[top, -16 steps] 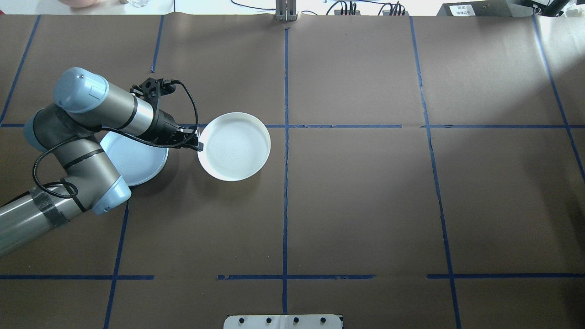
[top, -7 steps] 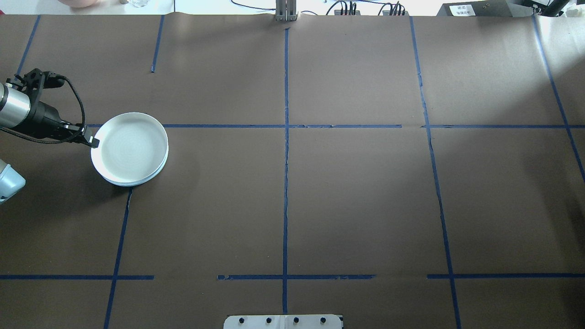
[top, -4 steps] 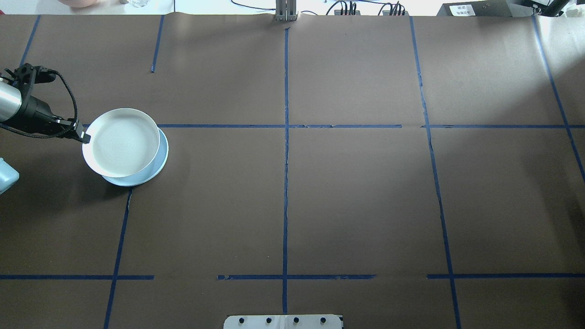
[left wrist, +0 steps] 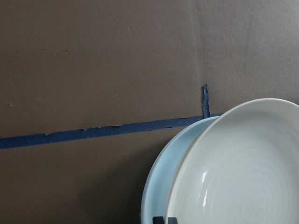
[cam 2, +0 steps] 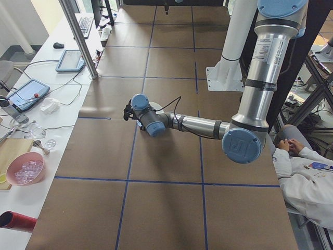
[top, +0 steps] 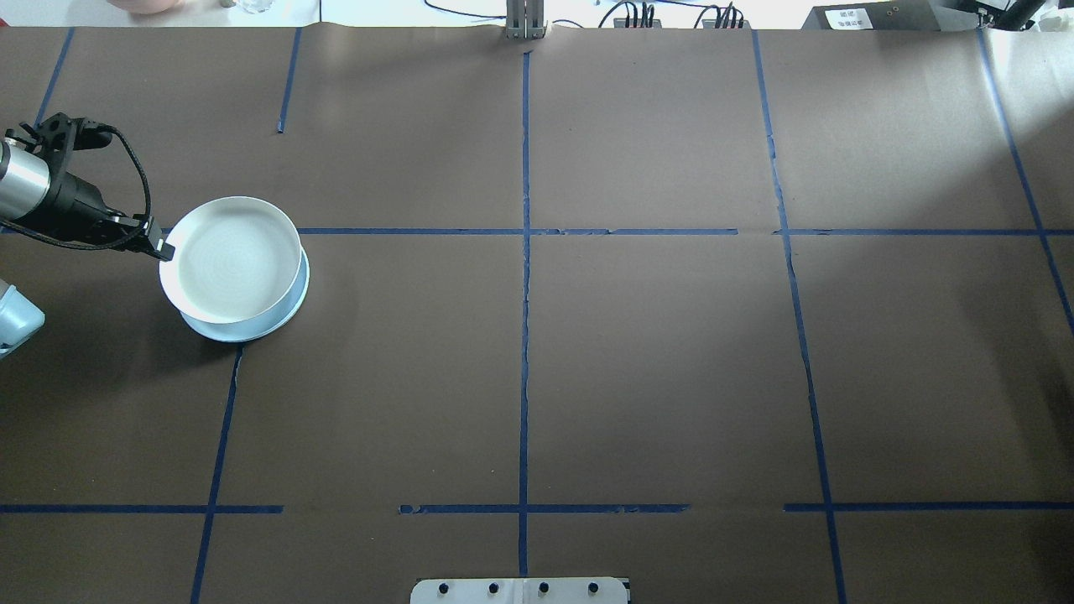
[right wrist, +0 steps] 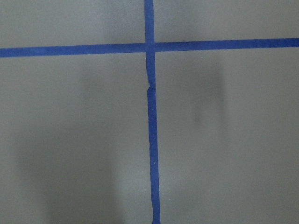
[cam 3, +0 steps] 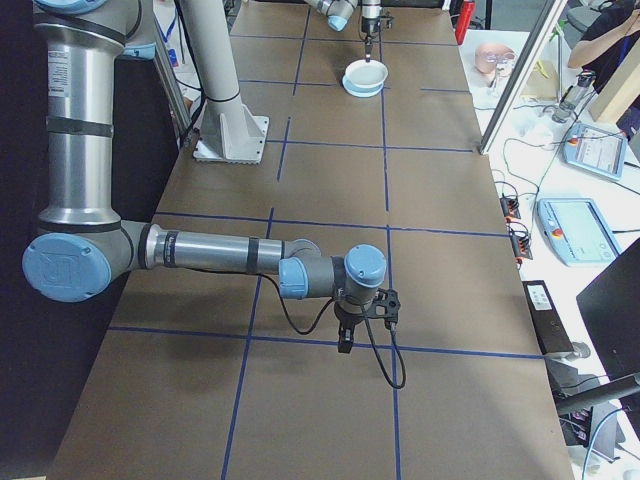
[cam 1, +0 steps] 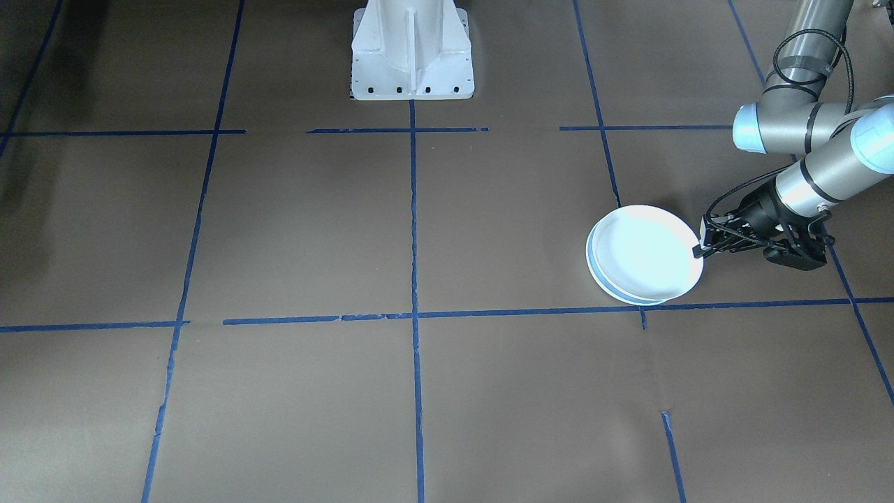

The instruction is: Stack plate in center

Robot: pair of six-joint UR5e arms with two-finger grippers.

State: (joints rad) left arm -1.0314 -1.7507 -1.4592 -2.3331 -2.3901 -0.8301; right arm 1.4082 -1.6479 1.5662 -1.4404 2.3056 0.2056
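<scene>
Pinching the ringed plate (top: 231,262) by its rim, the left gripper (top: 164,250) holds it over the blue plate (top: 289,304).

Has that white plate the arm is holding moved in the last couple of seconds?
Yes. The white plate went from near the center tape line toward the view's left, and now sits over the light blue plate, gripped by the left gripper.
</scene>
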